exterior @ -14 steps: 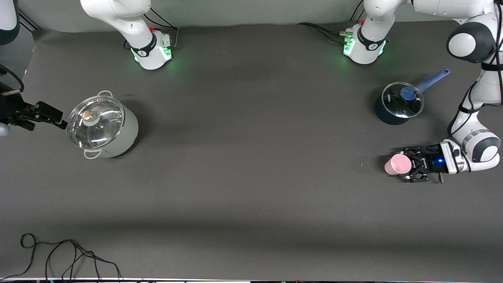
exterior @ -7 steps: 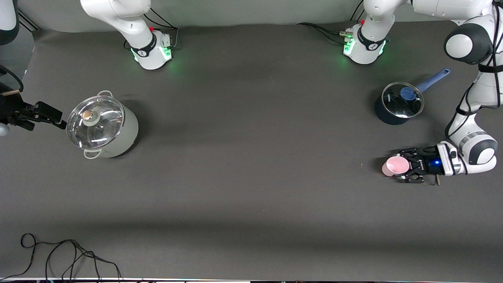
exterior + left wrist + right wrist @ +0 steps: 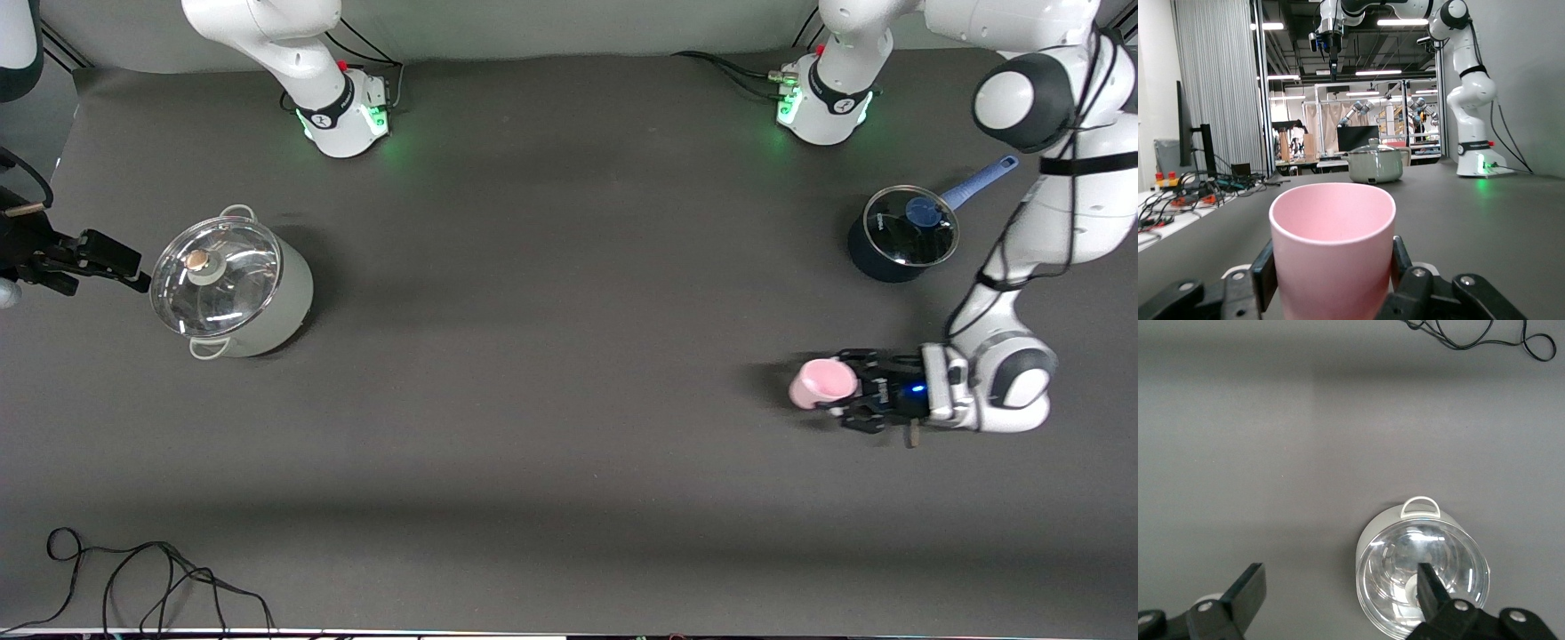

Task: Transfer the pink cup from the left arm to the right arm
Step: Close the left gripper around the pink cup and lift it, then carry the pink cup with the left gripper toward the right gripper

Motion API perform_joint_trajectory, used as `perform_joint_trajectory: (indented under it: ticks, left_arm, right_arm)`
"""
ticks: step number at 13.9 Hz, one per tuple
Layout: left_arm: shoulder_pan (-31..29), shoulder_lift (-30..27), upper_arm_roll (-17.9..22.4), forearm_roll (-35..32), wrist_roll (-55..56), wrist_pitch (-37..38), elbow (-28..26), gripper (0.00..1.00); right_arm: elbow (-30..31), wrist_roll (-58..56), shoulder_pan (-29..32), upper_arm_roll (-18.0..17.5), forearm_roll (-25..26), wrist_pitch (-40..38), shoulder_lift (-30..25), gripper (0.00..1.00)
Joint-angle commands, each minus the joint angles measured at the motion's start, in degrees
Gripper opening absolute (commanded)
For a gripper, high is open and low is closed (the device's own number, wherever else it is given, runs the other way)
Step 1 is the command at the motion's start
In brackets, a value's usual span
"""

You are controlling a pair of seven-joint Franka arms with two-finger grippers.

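— Where do we find the pink cup (image 3: pixel 823 382)?

— Upright in the left gripper (image 3: pixel 845 398), over the table (image 3: pixel 551 356) toward the left arm's end; we see its fingers (image 3: pixel 1264 275) pinching the cup's sides.

— And the right gripper (image 3: pixel 133 267)?

— It waits beside the lidded white pot (image 3: pixel 233 284), fingers (image 3: pixel 1248 590) spread wide. We also spot a dark blue saucepan (image 3: pixel 900 238) near the left arm's base.
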State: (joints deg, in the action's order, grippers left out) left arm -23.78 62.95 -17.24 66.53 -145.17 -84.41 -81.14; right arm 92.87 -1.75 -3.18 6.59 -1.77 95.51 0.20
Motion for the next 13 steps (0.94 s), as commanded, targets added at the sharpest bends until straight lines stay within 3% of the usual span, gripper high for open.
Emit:
perform_joint_trajectory:
  ticks: [1, 4, 10, 13]
  left_arm:
    - [6.2, -0.1, -1.7, 6.6, -0.6, -3.5, 0.5, 0.0]
    - [11.6, -0.5, -5.3, 12.4, -0.5, -11.9, 1.3, 0.0]
    - [17.2, -0.7, -23.3, 18.7, 1.0, -43.1, 4.0, 0.0]
    - [20.8, -0.7, -31.6, 19.2, 3.6, -59.2, 7.1, 0.0]
  right_arm:
    - [-1.4, 6.6, -0.4, 0.0, -0.2, -1.3, -0.6, 1.0]
    - [-3.7, 16.2, -0.4, -0.4, -0.3, -3.7, -0.5, 1.0]
    - [-8.3, 41.0, -0.5, -0.9, -4.3, -7.4, -0.5, 1.0]
    - [-10.1, 43.5, -0.5, -4.1, -4.3, -8.9, -0.6, 1.0]
